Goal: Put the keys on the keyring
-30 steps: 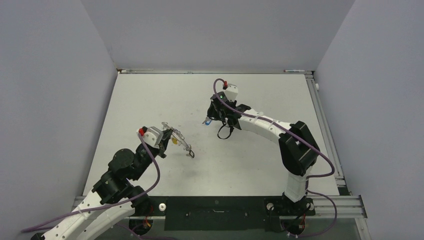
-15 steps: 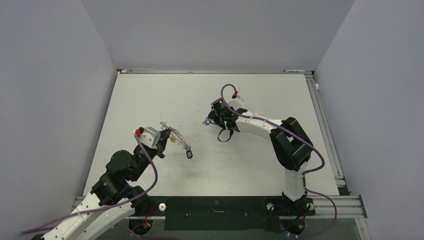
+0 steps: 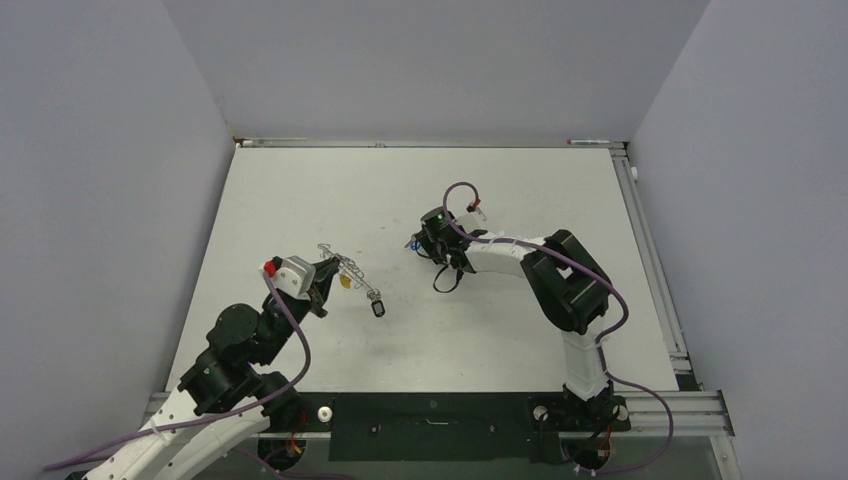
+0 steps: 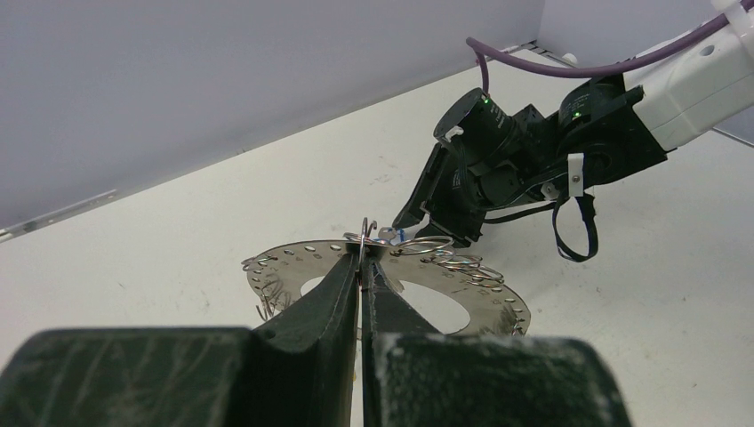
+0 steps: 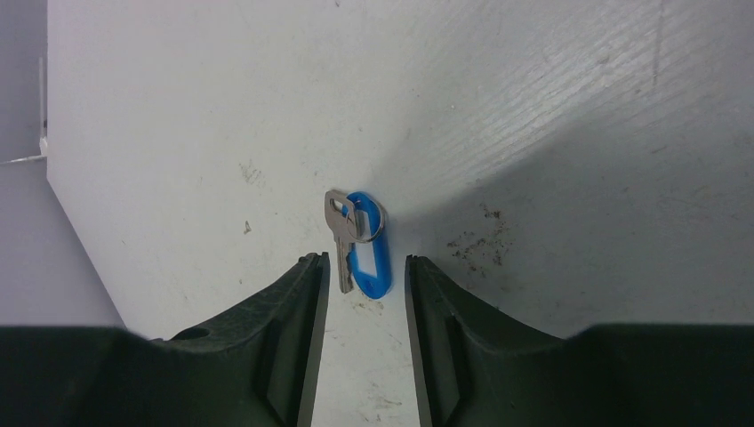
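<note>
Left jaws: closed tight on the near edge of the keyring (image 4: 480, 298); we see no gap between them.
Right jaws: partly open, holding nothing, one finger (image 5: 293, 311) on each side of the blue-tagged key (image 5: 339, 233).
Keyring position: gripped over the left part of the surface (image 3: 300, 190), well apart from the right jaws. It hangs roughly upright, and several small wire loops (image 4: 462, 261) sit on its far side.
Already on the ring: a yellow-headed key (image 3: 346, 282) and a small dark piece (image 3: 378, 308) hang from it, as far as we can tell.
Key position: flat on the surface, just ahead of the right fingertips and nearer one of them.
Key axis: its long axis runs along the gap between the jaws. The holed head points away from the wrist and the blade points back toward it.
Blue tag (image 5: 369, 258): lies alongside the key, parallel to it, joined to it by a small ring at the far end.
Risk, pickup: we judge that the key is thin and flat, so the fingertips may ride over it or catch only the tag.
Risk, off-centre: the nearer finger would touch first and could push or swing the key.
Risk, ring: held by a thin edge, it may twist in the grip during threading.
</note>
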